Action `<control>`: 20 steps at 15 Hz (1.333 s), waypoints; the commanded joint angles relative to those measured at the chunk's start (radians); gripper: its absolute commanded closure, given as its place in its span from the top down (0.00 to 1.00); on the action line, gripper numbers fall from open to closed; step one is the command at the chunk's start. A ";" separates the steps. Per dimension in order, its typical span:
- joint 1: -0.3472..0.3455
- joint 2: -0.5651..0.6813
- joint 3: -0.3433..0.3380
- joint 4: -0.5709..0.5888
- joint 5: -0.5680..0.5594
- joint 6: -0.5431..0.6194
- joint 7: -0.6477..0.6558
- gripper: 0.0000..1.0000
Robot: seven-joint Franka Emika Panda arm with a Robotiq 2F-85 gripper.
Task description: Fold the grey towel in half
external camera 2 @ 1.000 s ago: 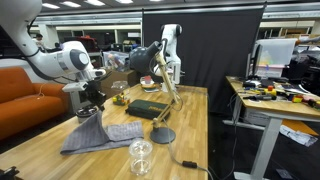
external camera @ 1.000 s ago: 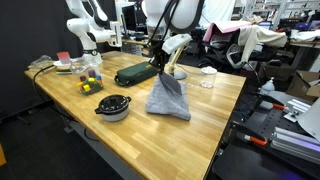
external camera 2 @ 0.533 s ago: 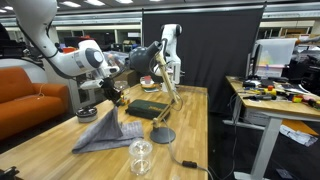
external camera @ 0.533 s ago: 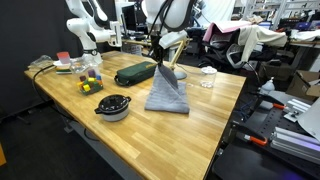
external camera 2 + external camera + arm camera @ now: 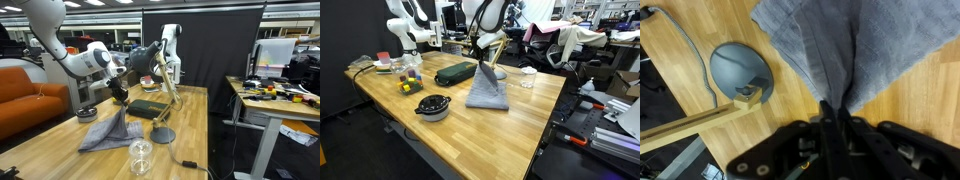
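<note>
The grey towel (image 5: 487, 92) hangs in a peaked, tent-like shape, its lower edge spread on the wooden table (image 5: 510, 135). In an exterior view my gripper (image 5: 482, 62) pinches the towel's lifted top. From the opposite side the grey towel (image 5: 112, 130) drapes down from my gripper (image 5: 122, 100). The wrist view shows the grey towel (image 5: 855, 40) fanning out from between my shut fingers (image 5: 828, 112), with my gripper (image 5: 836, 108) clamped on a gathered fold.
A dark green zip case (image 5: 454, 73) lies just beside the towel. A dark lidded pot sits near the front edge, toys (image 5: 410, 82) further left. A wooden lamp with round grey base (image 5: 163, 135) and a clear glass (image 5: 141, 156) stand close to the towel.
My gripper has carried the lifted towel edge sideways toward the lamp, pulling the cloth into a taller, narrower peak. The jaws stayed shut on it.
</note>
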 commanded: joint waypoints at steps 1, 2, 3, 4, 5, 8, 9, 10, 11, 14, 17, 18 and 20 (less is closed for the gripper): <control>-0.009 0.000 0.009 0.002 -0.005 -0.004 0.002 0.08; -0.009 0.001 0.009 0.002 -0.005 -0.004 0.003 0.08; -0.009 0.001 0.009 0.003 -0.005 -0.004 0.003 0.08; -0.009 0.001 0.009 0.003 -0.005 -0.004 0.003 0.02; -0.003 -0.001 0.002 0.000 -0.012 -0.005 0.015 0.02; 0.000 0.001 -0.007 0.006 -0.015 -0.008 0.035 0.02; 0.001 0.003 -0.012 0.015 -0.015 -0.017 0.046 0.02; 0.004 0.003 -0.020 0.020 -0.021 -0.022 0.060 0.02; 0.007 0.002 -0.029 0.028 -0.027 -0.033 0.072 0.02; 0.000 0.004 -0.031 0.055 -0.022 -0.073 0.078 0.02; -0.007 0.028 -0.014 0.090 -0.017 -0.155 0.067 0.02; -0.009 0.039 -0.007 0.100 -0.017 -0.181 0.066 0.02; -0.009 0.067 0.006 0.124 -0.018 -0.228 0.063 0.02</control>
